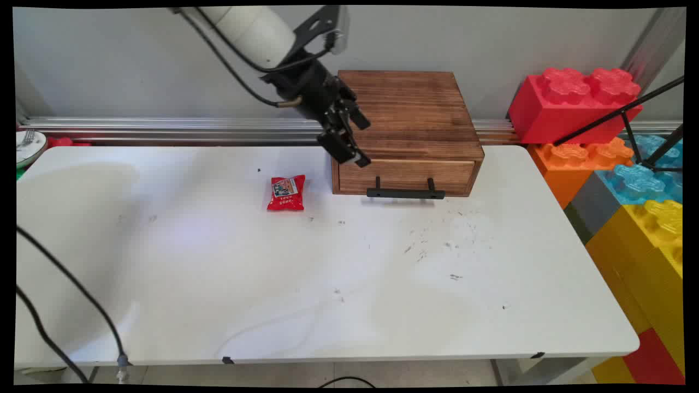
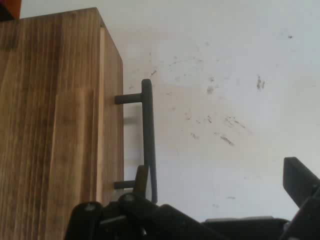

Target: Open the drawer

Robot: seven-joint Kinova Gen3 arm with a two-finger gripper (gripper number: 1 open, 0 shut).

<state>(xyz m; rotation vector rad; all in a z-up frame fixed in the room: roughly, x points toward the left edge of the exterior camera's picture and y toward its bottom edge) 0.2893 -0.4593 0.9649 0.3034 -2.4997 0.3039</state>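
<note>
My gripper (image 1: 360,143) hangs open above the left front corner of a wooden drawer box (image 1: 415,117), just over its top edge. The box's single drawer (image 1: 407,174) sits flush with the front, and a black bar handle (image 1: 405,192) runs along its lower edge. In the hand view the box (image 2: 50,130) fills the left side and the handle (image 2: 147,135) stands out from it. One fingertip (image 2: 141,176) lies beside the handle's near end, and the other finger (image 2: 299,181) is far to the right. Nothing is between them. A red snack packet (image 1: 286,193) lies on the table left of the box.
The white table (image 1: 327,284) carries scuff marks in front of the box. Large red, orange, blue and yellow toy bricks (image 1: 617,158) are stacked past its right edge. A plate with a fork (image 1: 26,146) sits at the far left. Black cables (image 1: 71,305) hang at the near left.
</note>
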